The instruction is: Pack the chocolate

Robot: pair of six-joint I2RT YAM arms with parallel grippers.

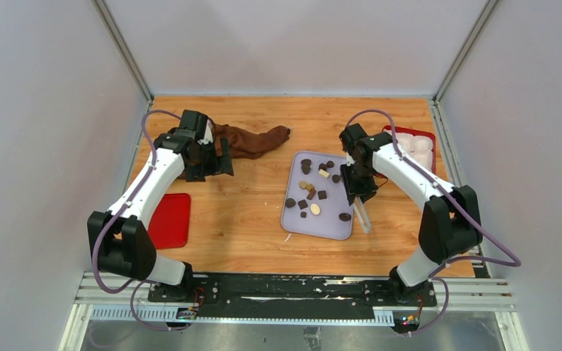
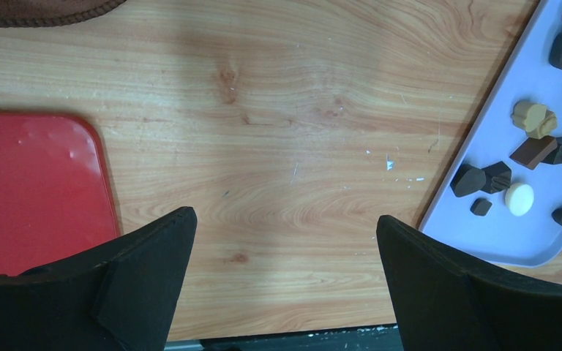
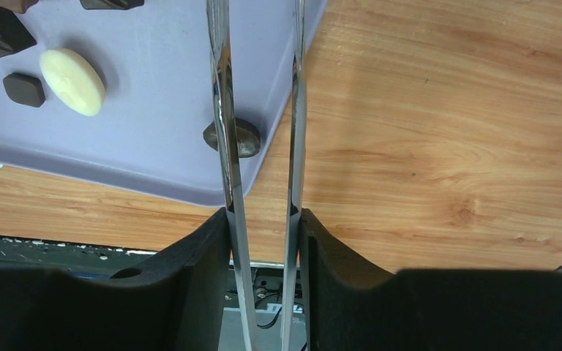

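The chocolate (image 1: 315, 209) lies as several small dark, tan and cream pieces scattered on a lavender tray (image 1: 336, 223). My right gripper (image 1: 356, 191) hangs over the tray's right edge, shut on a pair of metal tongs (image 1: 363, 216). In the right wrist view the tongs (image 3: 223, 110) run up between my right gripper (image 3: 263, 216) fingers, their two arms held apart. Their left arm crosses a dark round piece (image 3: 247, 139) near the tray's corner, and their tips are out of view. My left gripper (image 1: 216, 162) is open over bare wood (image 2: 285, 219), holding nothing.
A brown cloth (image 1: 252, 140) lies at the back, next to the left gripper. A flat red tray (image 1: 170, 219) sits at the left. A red tray with white cups (image 1: 417, 146) stands at the back right. White walls enclose the table.
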